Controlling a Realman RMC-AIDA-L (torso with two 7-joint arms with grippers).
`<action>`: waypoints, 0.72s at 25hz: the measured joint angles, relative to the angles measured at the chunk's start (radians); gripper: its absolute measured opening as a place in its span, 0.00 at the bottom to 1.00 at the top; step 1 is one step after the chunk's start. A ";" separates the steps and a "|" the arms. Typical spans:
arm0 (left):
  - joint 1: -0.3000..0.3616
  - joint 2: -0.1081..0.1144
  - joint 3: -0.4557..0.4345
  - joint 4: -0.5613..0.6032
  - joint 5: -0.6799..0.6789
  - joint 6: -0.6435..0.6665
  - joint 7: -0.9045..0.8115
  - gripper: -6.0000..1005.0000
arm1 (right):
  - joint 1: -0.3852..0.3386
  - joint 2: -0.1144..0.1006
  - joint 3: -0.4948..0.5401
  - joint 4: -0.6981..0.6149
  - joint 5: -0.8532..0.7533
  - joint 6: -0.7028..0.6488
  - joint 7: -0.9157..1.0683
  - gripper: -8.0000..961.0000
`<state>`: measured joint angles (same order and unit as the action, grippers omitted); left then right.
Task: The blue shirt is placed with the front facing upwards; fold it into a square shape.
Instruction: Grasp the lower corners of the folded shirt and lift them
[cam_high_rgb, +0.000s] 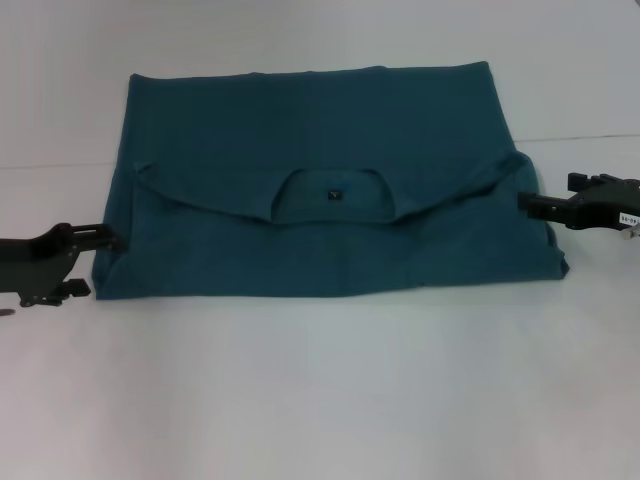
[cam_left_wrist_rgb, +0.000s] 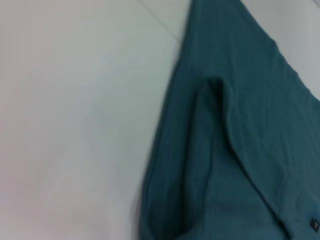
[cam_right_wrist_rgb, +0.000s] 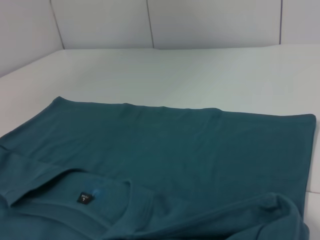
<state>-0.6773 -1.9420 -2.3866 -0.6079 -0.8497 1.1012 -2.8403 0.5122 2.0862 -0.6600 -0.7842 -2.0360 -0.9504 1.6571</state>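
Lying flat on white table (cam_high_rgb: 320, 400), centre of head view: shirt (cam_high_rgb: 330, 120), already doubled over w/ collar and neck label (cam_high_rgb: 335, 195) facing up, plain back showing, no lettering visible. Sitting at shirt's L edge, near lower corner, tips touching or just beside fabric: L gripper (cam_high_rgb: 112, 238). Sitting at R edge by folded sleeve bump: R gripper (cam_high_rgb: 525, 201). Jaw state of both: open. Judging step as pinching both side edges for next fold. Doing it well: taking all layers at each edge, not top layer only; keeping both grips level w/ each other; lifting evenly so collar fold (cam_right_wrist_rgb: 75, 185) is not dragging; avoiding loose sleeve lump (cam_right_wrist_rgb: 272, 202) bunching under the fold.
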 joint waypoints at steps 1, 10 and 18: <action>-0.006 0.005 0.003 0.016 0.000 -0.002 -0.004 0.87 | 0.001 0.000 0.000 0.002 0.002 0.000 -0.004 0.95; -0.048 0.009 0.003 0.072 0.051 -0.030 -0.039 0.87 | 0.003 0.000 0.000 0.026 0.012 0.008 -0.026 0.95; -0.050 0.005 0.001 0.106 0.052 -0.075 -0.065 0.87 | 0.003 0.000 0.000 0.044 0.015 0.011 -0.042 0.95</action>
<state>-0.7277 -1.9371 -2.3859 -0.5015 -0.7976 1.0267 -2.9053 0.5155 2.0861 -0.6595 -0.7407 -2.0208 -0.9398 1.6149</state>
